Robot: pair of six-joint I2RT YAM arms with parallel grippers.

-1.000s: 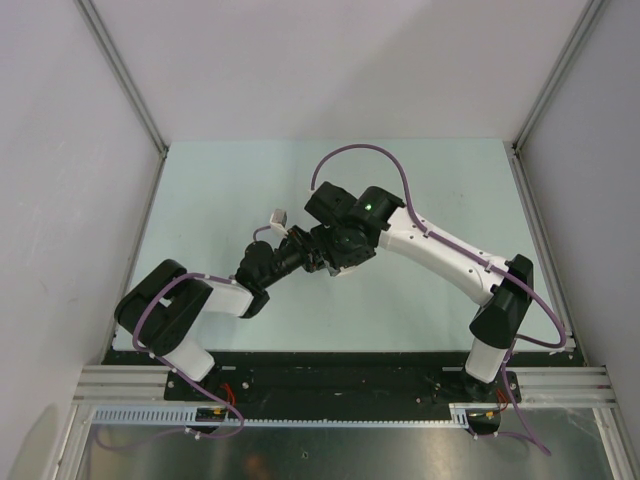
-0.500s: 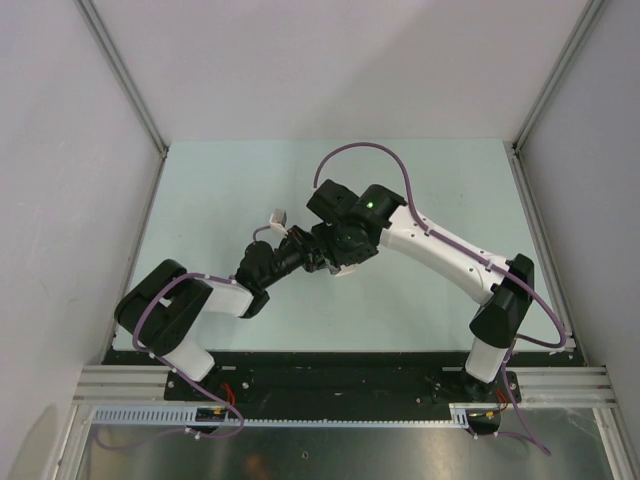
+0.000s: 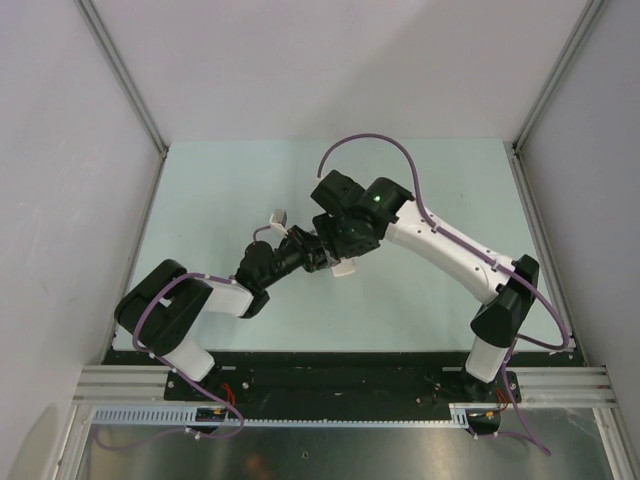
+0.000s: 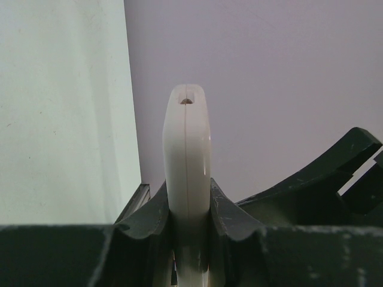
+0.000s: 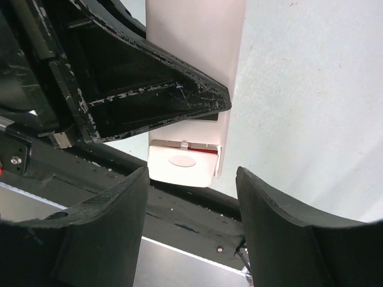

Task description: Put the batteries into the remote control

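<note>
The left gripper [image 4: 190, 210] is pressing its fingers [image 4: 154, 222] together on the remote control [image 4: 187, 143], pinching its two flat faces and holding it edge-on over the middle of the table [image 3: 210, 200]. The right gripper [image 5: 191, 197] is standing spread, gripping nothing, its fingers [image 5: 102, 230] flanking the remote's end without touching. The remote is looking light, rigid and slick, so a flat-face pinch is suiting it best.

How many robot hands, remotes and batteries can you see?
Robot hands: 2 (left hand, right hand)
Remote control: 1
Batteries: 0 in view
Total: 3
</note>
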